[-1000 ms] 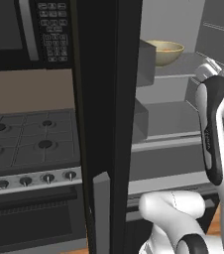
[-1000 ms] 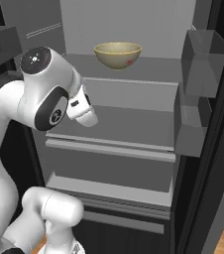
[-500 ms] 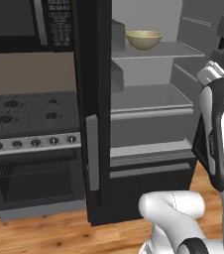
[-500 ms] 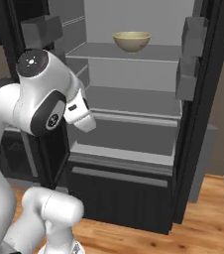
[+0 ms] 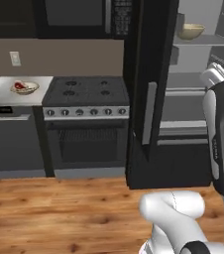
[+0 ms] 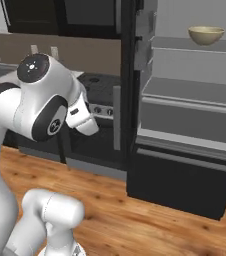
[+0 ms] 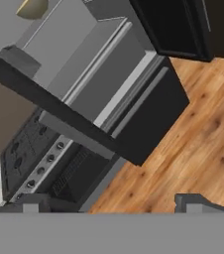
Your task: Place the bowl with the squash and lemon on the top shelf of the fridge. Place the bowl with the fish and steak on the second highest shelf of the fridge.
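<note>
A deep tan bowl (image 5: 190, 31) (image 6: 206, 35) (image 7: 32, 7) stands on the top shelf (image 6: 200, 46) of the open fridge (image 5: 148, 74); its wall hides whatever is inside. The bowl with the fish and steak (image 5: 24, 87) is a shallow cream dish on the counter just left of the stove, and the red steak shows in it. The fish is too small to make out. My gripper (image 7: 111, 206) is open and empty, well back from the fridge, looking at the shelves and the floor.
A black stove (image 5: 86, 92) with an oven below stands between the counter (image 5: 15, 82) and the fridge. The open fridge door (image 6: 127, 75) juts toward me. A microwave (image 5: 79, 17) hangs above the stove. Wooden floor (image 5: 59, 208) stretches in front.
The whole picture has shifted: the base has backed away from the fridge, so the stove, counter and dish come into view. The gripper stays open and the bowl has not moved on its shelf.
</note>
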You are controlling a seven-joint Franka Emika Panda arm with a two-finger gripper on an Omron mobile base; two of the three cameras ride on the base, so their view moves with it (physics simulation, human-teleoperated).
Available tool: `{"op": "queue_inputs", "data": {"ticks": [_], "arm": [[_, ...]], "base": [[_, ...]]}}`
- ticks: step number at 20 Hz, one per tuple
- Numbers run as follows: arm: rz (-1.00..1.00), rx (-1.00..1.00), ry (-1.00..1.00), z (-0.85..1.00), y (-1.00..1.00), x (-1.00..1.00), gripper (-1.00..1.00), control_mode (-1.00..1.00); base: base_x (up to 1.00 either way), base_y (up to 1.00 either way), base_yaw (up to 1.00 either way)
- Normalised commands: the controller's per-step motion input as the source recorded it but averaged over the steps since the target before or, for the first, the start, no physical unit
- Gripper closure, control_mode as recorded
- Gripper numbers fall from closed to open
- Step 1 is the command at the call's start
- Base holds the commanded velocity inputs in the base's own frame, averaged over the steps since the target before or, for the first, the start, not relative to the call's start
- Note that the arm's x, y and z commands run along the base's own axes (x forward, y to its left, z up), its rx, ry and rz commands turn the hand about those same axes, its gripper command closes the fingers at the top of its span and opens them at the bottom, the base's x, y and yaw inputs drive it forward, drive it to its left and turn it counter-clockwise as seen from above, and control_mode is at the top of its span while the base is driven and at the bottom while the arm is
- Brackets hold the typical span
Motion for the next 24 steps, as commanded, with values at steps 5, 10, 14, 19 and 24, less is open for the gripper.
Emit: {"op": "queue_inputs", "data": {"ticks": [5,10,14,19,24], "arm": [[0.00,0.00,0.00,0.00,0.00,0.00,-1.00,1.00],[0.00,0.00,0.00,0.00,0.00,0.00,-1.00,1.00],[0.00,0.00,0.00,0.00,0.00,0.00,-1.00,1.00],[0.00,0.00,0.00,0.00,0.00,0.00,-1.00,1.00],[0.00,0.00,0.00,0.00,0.00,0.00,-1.00,1.00]], "base": [[0.05,1.00,0.20],[0.88,1.00,0.03],[1.00,0.94,-0.02],[1.00,0.78,-0.05],[1.00,0.58,-0.08]]}}
